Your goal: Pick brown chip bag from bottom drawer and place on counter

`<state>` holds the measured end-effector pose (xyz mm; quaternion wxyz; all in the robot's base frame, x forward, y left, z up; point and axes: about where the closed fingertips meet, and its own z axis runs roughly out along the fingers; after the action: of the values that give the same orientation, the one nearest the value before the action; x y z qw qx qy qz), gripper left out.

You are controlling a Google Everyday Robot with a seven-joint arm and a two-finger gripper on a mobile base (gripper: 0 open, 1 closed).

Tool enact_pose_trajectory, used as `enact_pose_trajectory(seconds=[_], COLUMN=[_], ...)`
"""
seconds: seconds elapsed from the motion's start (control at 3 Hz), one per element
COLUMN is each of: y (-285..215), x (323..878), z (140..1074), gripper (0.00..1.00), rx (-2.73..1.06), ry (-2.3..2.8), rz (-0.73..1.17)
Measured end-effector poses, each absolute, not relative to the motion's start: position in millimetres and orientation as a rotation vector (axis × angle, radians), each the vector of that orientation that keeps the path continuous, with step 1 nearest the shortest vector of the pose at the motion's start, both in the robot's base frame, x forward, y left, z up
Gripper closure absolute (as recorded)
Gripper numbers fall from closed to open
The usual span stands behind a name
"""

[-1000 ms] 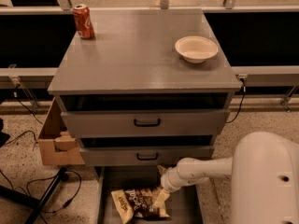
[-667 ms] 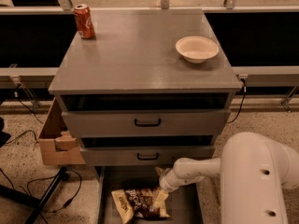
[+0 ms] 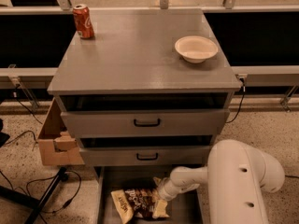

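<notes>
Down low: gripper at the bag

My gripper (image 3: 162, 199) sits low in the bottom drawer (image 3: 186, 212), against the right edge of the brown chip bag (image 3: 134, 203), which lies flat on the drawer floor. Grip state: open. To do it well, I should take the crinkly edge firmly, back out from under the middle drawer (image 3: 147, 156), then rise to the counter (image 3: 135, 55).

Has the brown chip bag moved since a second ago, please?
No: the brown chip bag still lies in the bottom drawer below the handle, gripper at its right end.
</notes>
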<state>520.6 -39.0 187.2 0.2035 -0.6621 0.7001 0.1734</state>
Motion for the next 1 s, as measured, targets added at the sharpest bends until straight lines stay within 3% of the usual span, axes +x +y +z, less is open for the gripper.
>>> enact_pose_trajectory(seconds=[0.67, 1.0], y=[-27.7, 8.9], x=[516.6, 508.1], z=[175.3, 154.1], gripper=[0.00, 0.18], rx=[-1.872, -1.912], ry=[1.948, 1.922], rz=[0.526, 0.648])
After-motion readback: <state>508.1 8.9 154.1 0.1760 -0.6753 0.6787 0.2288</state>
